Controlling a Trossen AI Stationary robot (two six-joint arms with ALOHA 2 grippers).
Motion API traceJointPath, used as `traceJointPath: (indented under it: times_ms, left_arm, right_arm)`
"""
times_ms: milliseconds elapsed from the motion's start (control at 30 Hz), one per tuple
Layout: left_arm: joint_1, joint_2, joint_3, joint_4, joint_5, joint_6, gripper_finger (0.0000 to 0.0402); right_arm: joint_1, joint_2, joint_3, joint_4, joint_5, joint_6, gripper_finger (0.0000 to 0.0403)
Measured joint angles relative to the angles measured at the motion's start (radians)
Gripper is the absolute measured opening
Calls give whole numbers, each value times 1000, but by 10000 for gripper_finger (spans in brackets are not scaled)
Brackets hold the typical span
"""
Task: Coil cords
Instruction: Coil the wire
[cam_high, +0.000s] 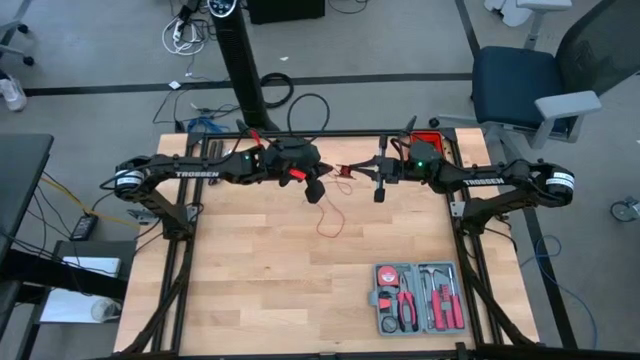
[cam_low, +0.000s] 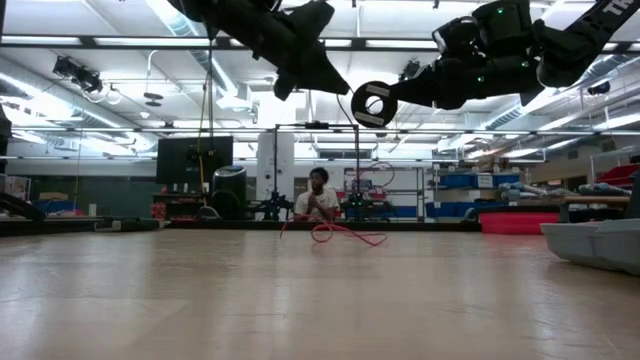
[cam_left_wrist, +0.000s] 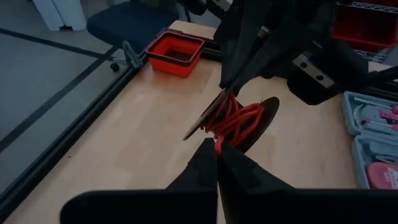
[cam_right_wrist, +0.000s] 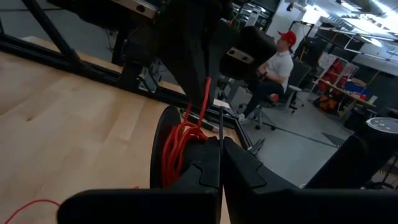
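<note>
1. The red cord (cam_high: 343, 175) hangs in the air between the two tools, above the far middle of the worktop (cam_high: 270, 280). Most of it is wound into a small bundle (cam_left_wrist: 235, 119) around a dark spool-like disc.
2. A loose tail (cam_high: 327, 222) drops from the bundle and trails on the worktop nearer the front.
3. The left tool (cam_high: 312, 183) is pinched closed on the cord at the bundle's left side, its fingers pointing toward the right arm.
4. The right tool (cam_high: 372, 178) is closed on the disc's edge, with the red coils against its fingers.
5. Both arms reach inward, raised and roughly level, tips nearly meeting.
6. As I judge it, the next wrap means drawing the slack tail up toward the bundle, and the left tool is the nearer one.
</note>
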Motion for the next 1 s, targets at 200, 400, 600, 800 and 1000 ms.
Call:
traceJointPath:
  times_ms: [200, 400, 600, 800, 1000]
  left_arm:
    - [0, 0, 0, 6, 59, -52, 3]
    - [0, 0, 1, 9, 94, -103, 3]
    - [5, 1, 1, 41, 94, -156, 3]
    - [14, 1, 1, 54, 105, -184, 3]
    - [14, 10, 1, 126, 92, -188, 3]
  right_arm:
    - [-1, 0, 0, -6, 7, 0, 2]
    - [-3, 0, 0, -10, 12, -1, 2]
    - [-3, 0, 0, -26, 7, -58, 2]
    - [-3, -1, 1, -27, 52, -90, 2]
    - [7, 5, 2, 43, 146, -117, 2]
